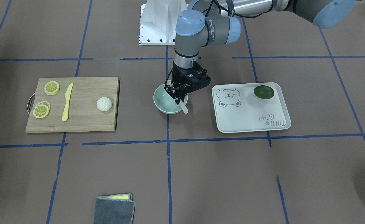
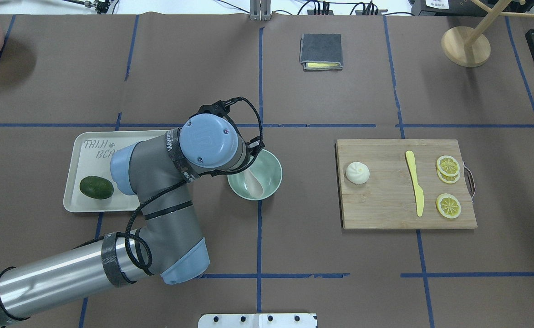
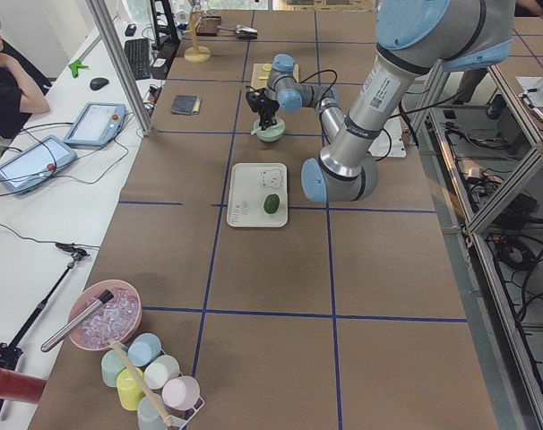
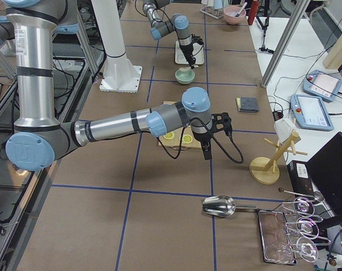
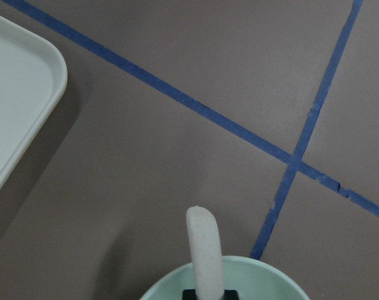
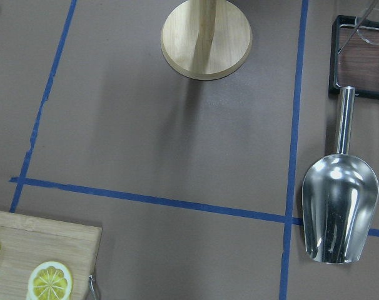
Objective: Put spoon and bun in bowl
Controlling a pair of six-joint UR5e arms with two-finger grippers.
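The mint-green bowl [image 1: 162, 105] stands at the table's middle. My left gripper [image 1: 178, 96] is low over it and shut on the off-white spoon [image 1: 184, 108]. The spoon's scoop lies inside the bowl [image 2: 272, 165] in the overhead view [image 2: 254, 183]. Its handle [image 5: 204, 247] sticks out past the rim [image 5: 271, 279]. The white pleated bun [image 1: 104, 104] sits on the wooden cutting board [image 1: 86, 121], apart from both grippers. My right gripper [image 4: 207, 152] shows only in the exterior right view, above the table past the board's lemon end. I cannot tell whether it is open.
A yellow knife [image 1: 67, 101] and lemon slices [image 1: 52, 87] lie on the board. A white bear tray [image 1: 250, 115] holding a dark green fruit [image 1: 263, 92] is beside the bowl. A folded grey cloth [image 1: 115, 208], a wooden stand [image 6: 206, 37] and a metal scoop [image 6: 336, 209] are farther off.
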